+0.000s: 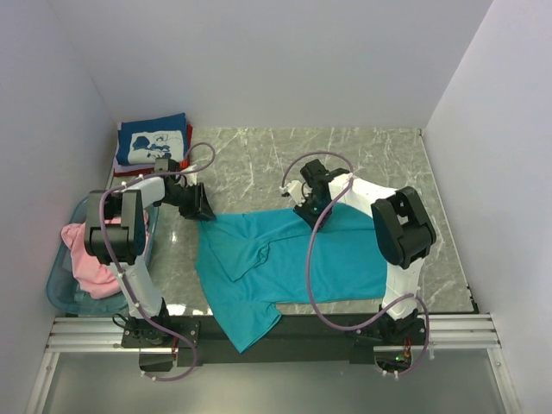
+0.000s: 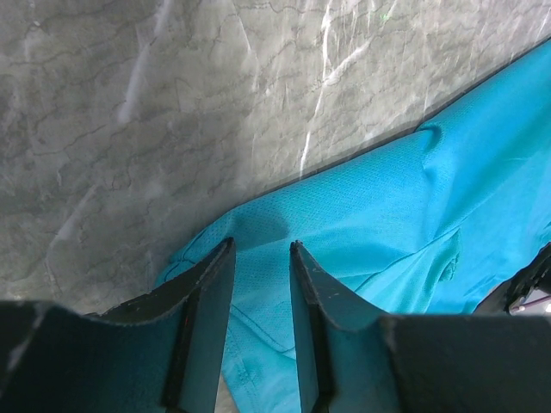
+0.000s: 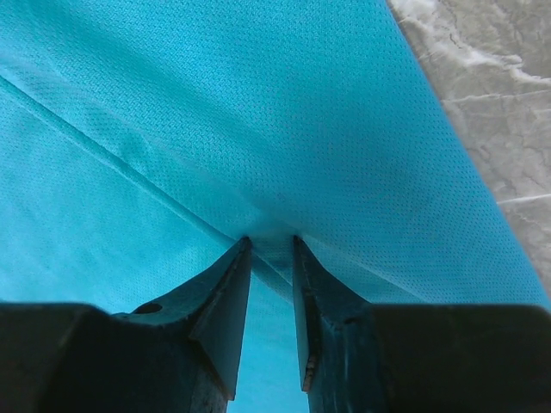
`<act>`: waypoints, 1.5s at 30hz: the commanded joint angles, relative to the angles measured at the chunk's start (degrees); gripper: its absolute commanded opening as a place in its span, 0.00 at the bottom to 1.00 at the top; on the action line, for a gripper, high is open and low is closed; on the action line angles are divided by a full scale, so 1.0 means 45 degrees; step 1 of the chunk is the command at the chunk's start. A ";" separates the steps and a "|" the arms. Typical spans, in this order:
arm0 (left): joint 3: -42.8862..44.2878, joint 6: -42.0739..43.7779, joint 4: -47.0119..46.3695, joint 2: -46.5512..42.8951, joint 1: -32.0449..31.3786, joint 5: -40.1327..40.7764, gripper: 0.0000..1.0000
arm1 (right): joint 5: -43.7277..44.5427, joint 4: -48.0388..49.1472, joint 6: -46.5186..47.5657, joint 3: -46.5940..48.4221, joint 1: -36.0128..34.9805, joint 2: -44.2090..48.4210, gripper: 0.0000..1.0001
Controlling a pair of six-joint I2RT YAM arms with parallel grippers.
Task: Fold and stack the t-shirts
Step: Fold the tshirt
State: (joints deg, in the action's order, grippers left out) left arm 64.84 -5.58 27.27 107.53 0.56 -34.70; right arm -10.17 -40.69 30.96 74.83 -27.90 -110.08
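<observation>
A teal t-shirt (image 1: pixel 293 259) lies spread across the middle of the table, its near part hanging over the front edge. My left gripper (image 1: pixel 205 212) is at its far left corner; in the left wrist view the gripper (image 2: pixel 263 245) is open over the teal cloth (image 2: pixel 387 224). My right gripper (image 1: pixel 304 210) is at the shirt's far edge; in the right wrist view the gripper (image 3: pixel 269 239) has its jaws parted, tips pressed into the teal cloth (image 3: pixel 258 112) along a crease. A folded navy shirt with white print (image 1: pixel 153 141) lies on a red one (image 1: pixel 189 135). A pink shirt (image 1: pixel 86 254) lies in the basket.
A translucent light-blue basket (image 1: pixel 59 289) stands at the left edge beside the left arm. The folded stack is in the far left corner by the wall. Bare marble table (image 1: pixel 379 164) shows behind and right of the teal shirt. White walls close in three sides.
</observation>
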 commanded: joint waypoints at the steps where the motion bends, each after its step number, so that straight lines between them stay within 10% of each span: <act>1: 0.0122 0.0089 -0.0083 0.0246 -0.0006 0.0327 0.39 | -0.0180 -0.0001 0.0171 -0.0163 -0.0109 -0.0088 0.33; 17: 0.0356 -0.0263 0.0230 0.1066 0.0403 0.1772 0.22 | 0.0386 -0.0353 0.0835 -0.1394 0.0126 0.0810 0.13; 24: 0.0688 -0.0127 0.0289 0.0853 0.0560 0.1794 0.19 | -0.0862 -0.1638 0.0640 -0.0439 0.0574 0.1552 0.36; 45: 0.1393 0.1553 0.0640 -0.0282 0.0345 0.2319 0.59 | -0.0435 -0.3222 -0.2484 0.3177 0.6140 -0.0343 0.46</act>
State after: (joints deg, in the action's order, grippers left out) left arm 70.94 0.19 30.00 105.82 2.31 -26.57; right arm -13.15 -52.36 23.68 88.07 -2.37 -112.36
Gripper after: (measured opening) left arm 0.589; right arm 0.455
